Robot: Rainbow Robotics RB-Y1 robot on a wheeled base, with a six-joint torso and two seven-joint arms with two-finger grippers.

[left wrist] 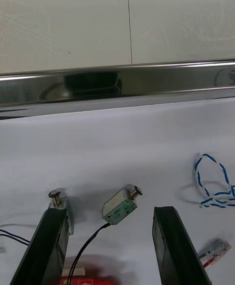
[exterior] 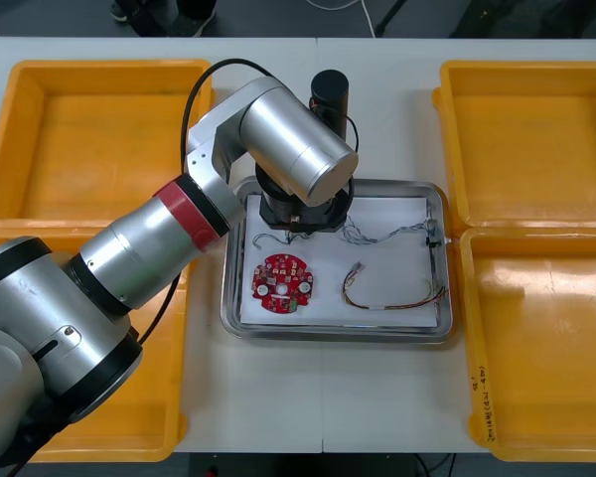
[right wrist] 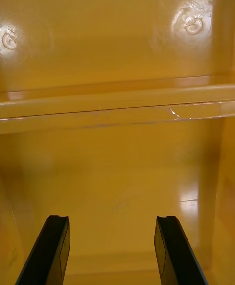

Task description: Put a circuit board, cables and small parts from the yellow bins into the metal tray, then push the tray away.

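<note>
The left hand (left wrist: 110,224) hangs open over the metal tray (exterior: 432,333) at the tabletop's middle. A small metal part (left wrist: 119,210) lies loose between its fingers. The circuit board (exterior: 283,281) and a blue and white cable (left wrist: 213,182) lie in the tray. The right hand (right wrist: 111,224) is also open, over a yellow bin (right wrist: 117,45).

Right gripper (right wrist: 111,219) facing a yellow bin's floor (right wrist: 117,172), black fingers (right wrist: 51,253) held apart, bin rims (right wrist: 117,106) at twelve o'clock of the fingertips, second bin (right wrist: 98,30) beyond.
</note>
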